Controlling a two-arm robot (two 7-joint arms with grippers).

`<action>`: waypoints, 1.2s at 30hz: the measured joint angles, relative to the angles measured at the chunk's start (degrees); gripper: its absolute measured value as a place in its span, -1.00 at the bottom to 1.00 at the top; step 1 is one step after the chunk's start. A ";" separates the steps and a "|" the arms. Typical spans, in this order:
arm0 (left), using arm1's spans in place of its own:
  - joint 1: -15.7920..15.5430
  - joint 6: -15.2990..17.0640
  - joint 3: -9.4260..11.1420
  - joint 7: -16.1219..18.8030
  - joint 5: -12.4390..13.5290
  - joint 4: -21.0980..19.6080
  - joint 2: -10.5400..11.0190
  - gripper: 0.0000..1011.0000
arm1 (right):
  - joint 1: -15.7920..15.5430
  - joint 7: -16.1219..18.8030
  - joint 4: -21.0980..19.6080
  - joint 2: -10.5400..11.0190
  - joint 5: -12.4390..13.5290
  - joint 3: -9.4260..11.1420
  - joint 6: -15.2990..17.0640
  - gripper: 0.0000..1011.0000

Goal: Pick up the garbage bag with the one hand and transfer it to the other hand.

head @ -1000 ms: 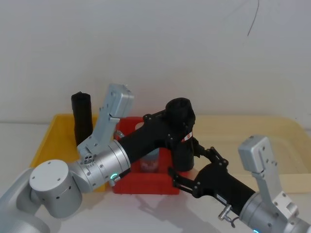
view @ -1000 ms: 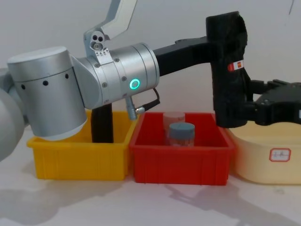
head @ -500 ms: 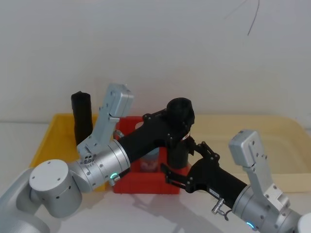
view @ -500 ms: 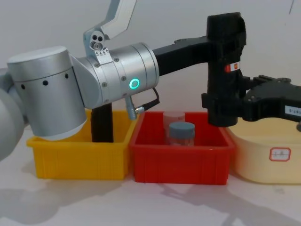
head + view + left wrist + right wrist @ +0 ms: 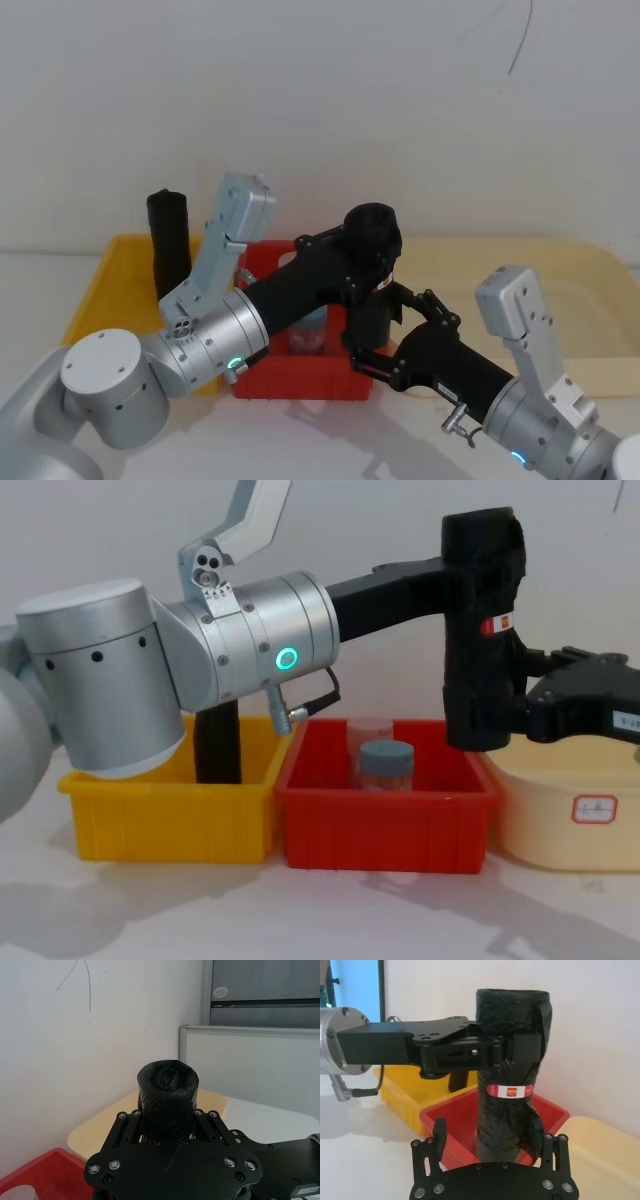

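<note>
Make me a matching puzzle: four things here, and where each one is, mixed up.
1. tall black garbage bag roll with a red-and-white sticker
2. black roll without a sticker
3. small grey-lidded jar
4. cream plastic tray

A. in the red plastic bin
B. standing in the yellow plastic bin
C. right of the red bin
D. held aloft by the left gripper, right gripper open around it

Pairs: 1-D, 2-B, 3-A, 4-C
</note>
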 joint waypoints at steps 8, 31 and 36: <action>0.00 0.00 -0.02 -0.01 0.00 0.00 0.01 -0.25 | 0.56 0.05 1.78 -0.49 -0.06 0.34 -0.40 0.98; 0.00 -0.01 -0.02 0.00 0.00 0.01 0.01 -0.25 | 6.03 1.79 8.68 -3.05 1.26 -1.17 -0.26 0.84; 0.00 -0.01 -0.02 0.00 0.00 0.01 0.01 -0.25 | 7.18 1.39 10.05 -3.79 1.37 -1.31 -0.41 0.56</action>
